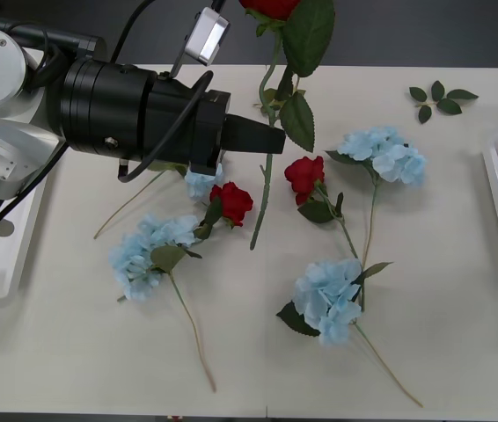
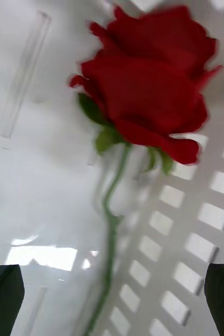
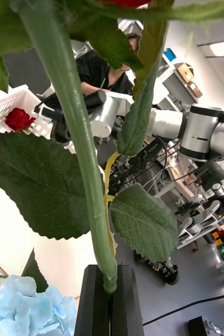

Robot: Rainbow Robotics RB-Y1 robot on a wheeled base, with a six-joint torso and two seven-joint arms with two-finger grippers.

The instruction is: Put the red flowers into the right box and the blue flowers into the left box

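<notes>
Left tool (image 1: 271, 139) – clenched on smooth rose stem (image 1: 265, 189) | right tool (image 2: 112, 294) – released

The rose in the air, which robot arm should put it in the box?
The right one, probably, after taking it from the left. The left gripper is already shut on that rose's stem, lifted over the table. The right gripper hangs open above another rose.

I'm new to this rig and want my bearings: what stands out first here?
The left tool, black and bulky over the table's upper middle, is shut on a red rose's stem, lifting it above the scattered flowers. Four blue hydrangeas and two red roses lie on the table. The open right tool hovers over a rose in the right box.
</notes>
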